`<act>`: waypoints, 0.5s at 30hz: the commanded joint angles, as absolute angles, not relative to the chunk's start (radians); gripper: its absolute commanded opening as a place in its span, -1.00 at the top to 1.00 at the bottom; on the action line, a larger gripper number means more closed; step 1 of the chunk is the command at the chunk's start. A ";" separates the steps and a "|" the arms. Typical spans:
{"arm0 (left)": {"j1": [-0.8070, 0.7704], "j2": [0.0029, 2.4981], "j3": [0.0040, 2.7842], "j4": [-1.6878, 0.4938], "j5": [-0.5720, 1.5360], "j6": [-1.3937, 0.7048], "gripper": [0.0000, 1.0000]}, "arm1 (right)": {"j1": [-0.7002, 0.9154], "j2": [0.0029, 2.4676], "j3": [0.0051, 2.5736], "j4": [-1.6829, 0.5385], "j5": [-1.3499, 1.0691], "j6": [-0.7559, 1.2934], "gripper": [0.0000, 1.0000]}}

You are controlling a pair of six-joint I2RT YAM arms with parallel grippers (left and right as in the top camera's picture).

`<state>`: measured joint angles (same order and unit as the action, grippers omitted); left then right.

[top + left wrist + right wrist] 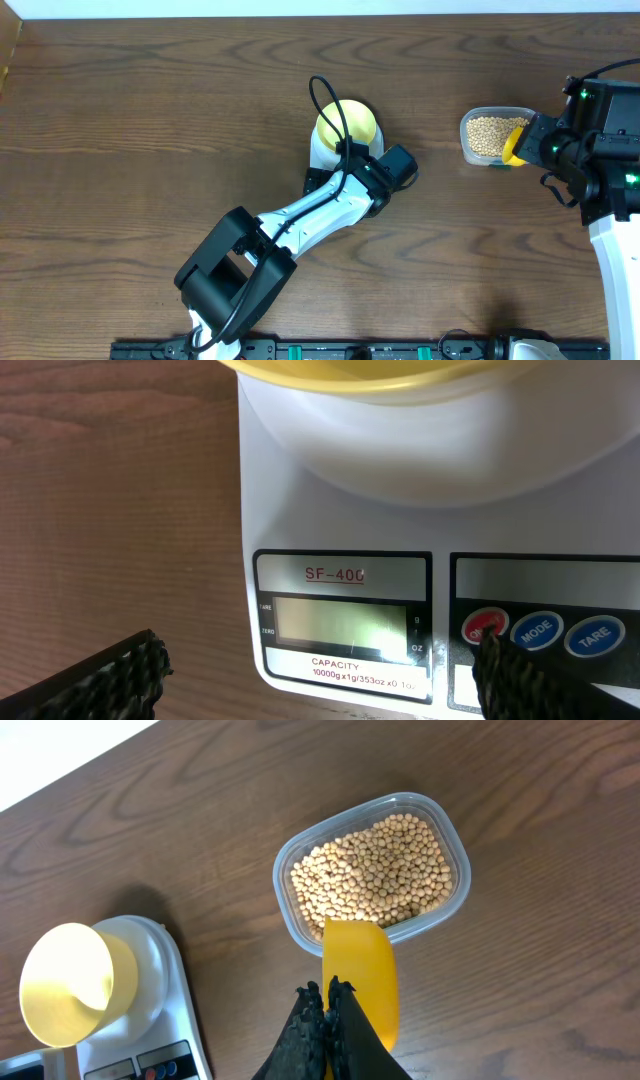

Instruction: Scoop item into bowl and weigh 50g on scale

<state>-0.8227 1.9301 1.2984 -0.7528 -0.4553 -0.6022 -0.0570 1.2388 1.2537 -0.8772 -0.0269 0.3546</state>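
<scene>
**Progress: early stage, bowl [70,982] empty and no soybeans [375,870] moved**

One wooden tabletop [150,100] carries everything. One white digital scale [340,520] lies directly under the left gripper [320,670], whose fingers are spread wide, holding nothing. One finger sits at or just over the red button [480,626], and I cannot tell whether it touches. The display [345,620] shows no digits I can read, so the scale probably has not been switched on or zeroed.

One clear plastic tub [300,925] sits just ahead of the right gripper [325,1010], full of beans. One pale-yellow bowl stands on the scale's platform, just beyond the left gripper's fingers and well off to the right gripper's left, with nothing visible inside. One yellow scoop [360,970] is pinched by its handle between the right gripper's pressed-together fingers. Its front edge is at the tub's near rim, and it looks empty.

The soybeans are far too many to count, and all of them are in the tub.

Done: bowl placed, scoop in hand. Left: scooping, pouring, reaching the target weight.
</scene>
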 commanded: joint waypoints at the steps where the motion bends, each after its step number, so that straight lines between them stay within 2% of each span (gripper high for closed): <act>1: -0.819 1.942 1.297 -0.752 -0.484 -0.607 -0.99 | -0.062 1.239 1.276 -0.875 -0.030 0.342 0.98; 15: -0.820 1.942 1.296 -0.745 -0.484 -0.607 -0.99 | -0.062 1.239 1.276 -0.874 -0.029 0.342 0.98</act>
<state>-0.8227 1.9305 1.2984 -0.7460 -0.4553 -0.6022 -0.0570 1.2388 1.2537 -0.8772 -0.0269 0.3550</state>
